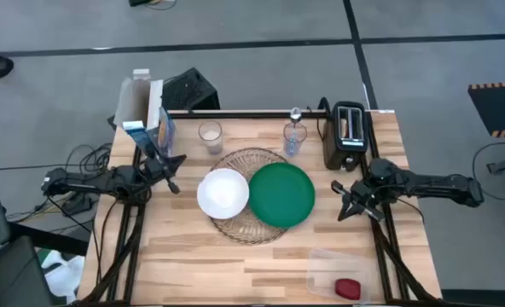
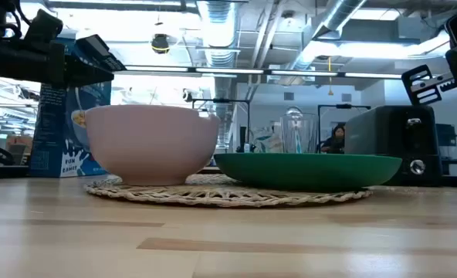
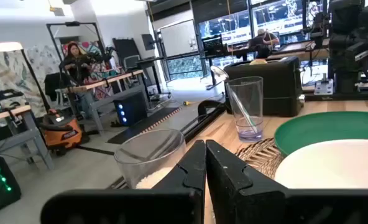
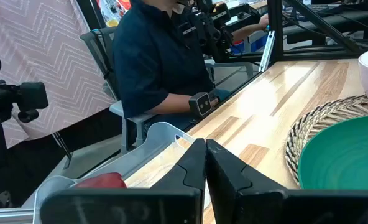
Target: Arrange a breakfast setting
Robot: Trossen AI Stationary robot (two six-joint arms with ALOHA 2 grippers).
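- Resting near the middle of the counter [image 1: 193, 264], the round woven wicker mat [image 1: 252, 228] carries two dishes side by side.
- White bowl [image 1: 223, 194]: on the left part of the mat, its rim just beside the larger green plate [image 1: 281, 194], which covers the mat's right part and overhangs its edge.
- Blue-and-white cereal box [image 1: 146, 124]: upright at the counter's far left corner, top flaps open.
- Clear glasses: one glass [image 1: 210, 135] stands beyond the mat, toward the box; a second glass [image 1: 294, 136] stands farther right, beside the black toaster [image 1: 347, 135], with a spoon [image 1: 296, 115] standing in it, handle down.
- Black toaster: at the far right edge of the counter.
- Clear plastic tub [image 1: 342, 275]: at the near right corner, holding a red object [image 1: 347, 289]; whether it is the apple cannot be told.
- Left pincer [image 1: 174, 172]: hovers over the left side of the counter, between the cereal box and the bowl, fingers pressed together and holding nothing.
- Right pincer [image 1: 345, 203]: hovers over the right side, near the plate and in front of the toaster, fingers likewise closed on nothing.
- Person [image 4: 162, 62]: seated beyond the counter's near edge, in dark clothing, seen in the right wrist view.
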